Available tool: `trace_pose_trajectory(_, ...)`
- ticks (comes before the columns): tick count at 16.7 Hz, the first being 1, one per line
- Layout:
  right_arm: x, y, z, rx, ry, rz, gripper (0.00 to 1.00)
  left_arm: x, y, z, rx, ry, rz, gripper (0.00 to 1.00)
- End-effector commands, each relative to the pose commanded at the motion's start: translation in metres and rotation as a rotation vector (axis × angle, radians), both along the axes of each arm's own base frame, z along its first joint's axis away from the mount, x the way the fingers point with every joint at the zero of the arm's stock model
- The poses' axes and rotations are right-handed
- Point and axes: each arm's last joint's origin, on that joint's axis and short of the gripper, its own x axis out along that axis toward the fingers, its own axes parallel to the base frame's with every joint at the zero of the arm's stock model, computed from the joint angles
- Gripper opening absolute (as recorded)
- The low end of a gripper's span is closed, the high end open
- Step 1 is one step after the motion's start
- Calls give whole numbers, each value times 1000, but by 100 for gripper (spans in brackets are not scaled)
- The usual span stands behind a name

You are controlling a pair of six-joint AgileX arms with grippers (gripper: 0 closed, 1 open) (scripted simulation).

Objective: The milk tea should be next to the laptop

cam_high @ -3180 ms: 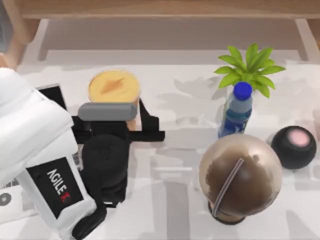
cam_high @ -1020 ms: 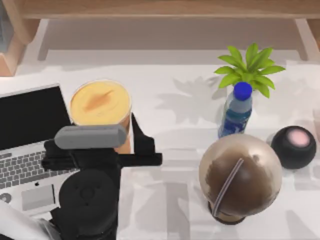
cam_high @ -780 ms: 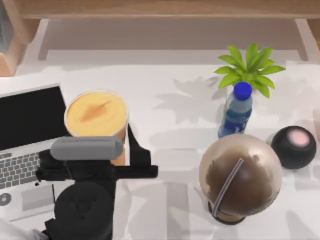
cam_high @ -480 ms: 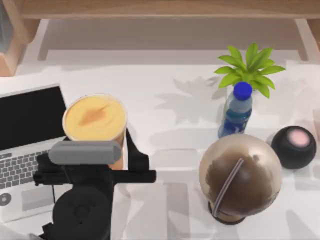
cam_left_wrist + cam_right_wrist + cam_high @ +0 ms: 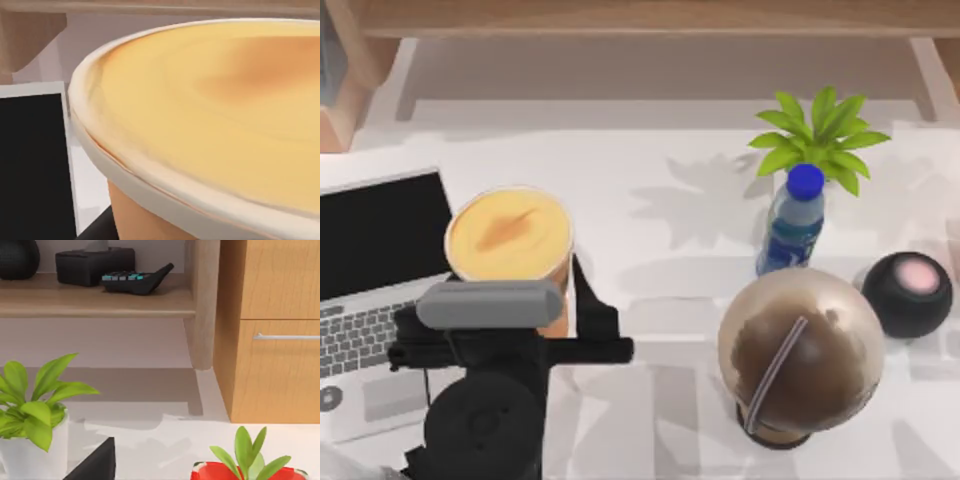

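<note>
Since the earliest frame, milk tea (image 5: 509, 235) and left pincer (image 5: 505, 315) have travelled together toward the laptop (image 5: 375, 240); over the last half second the cup's position is practically unchanged, so the carry appears finished or nearly so.

Milk tea: upright, just beside the laptop's right edge, its rim level with the black screen in the top view. The left wrist view puts the cup's top (image 5: 215, 115) close under the camera, with the screen (image 5: 30, 165) immediately alongside. Whether the base rests on the counter (image 5: 670, 220) or hangs slightly above it cannot be determined.

Left pincer: sits on the side of the cup away from the laptop's hinge, toward the near counter edge, with black fingers reaching either side of the cup wall. By appearance it is clamped on the cup.

Risks, as judged:
- Release while the base is off the counter would drop the tall tapered cup, which could tip onto the keyboard.
- Further travel toward the laptop could knock the cup against the screen edge.
- A sideways withdrawal could drag a finger across the cup and topple it; a straight retreat away from the cup is safer.

Brown domed cup (image 5: 800, 350), bottle (image 5: 793, 222) and plant (image 5: 820, 135) stand well apart from the laptop and pose no obstruction. Right arm is parked; its wrist camera faces a shelf (image 5: 95, 302).
</note>
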Motion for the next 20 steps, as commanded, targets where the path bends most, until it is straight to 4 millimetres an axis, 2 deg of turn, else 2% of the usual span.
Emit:
trace_pose_trajectory(10,0,0,0,0,0,0,100,4,-6,-8,-70,-42,1,0)
trace_pose_trajectory(16,0,0,0,0,0,0,100,-2,0,-28,7,5,-6,0)
trace_pose_trajectory(20,0,0,0,0,0,0,100,-3,1,-30,18,12,-7,0)
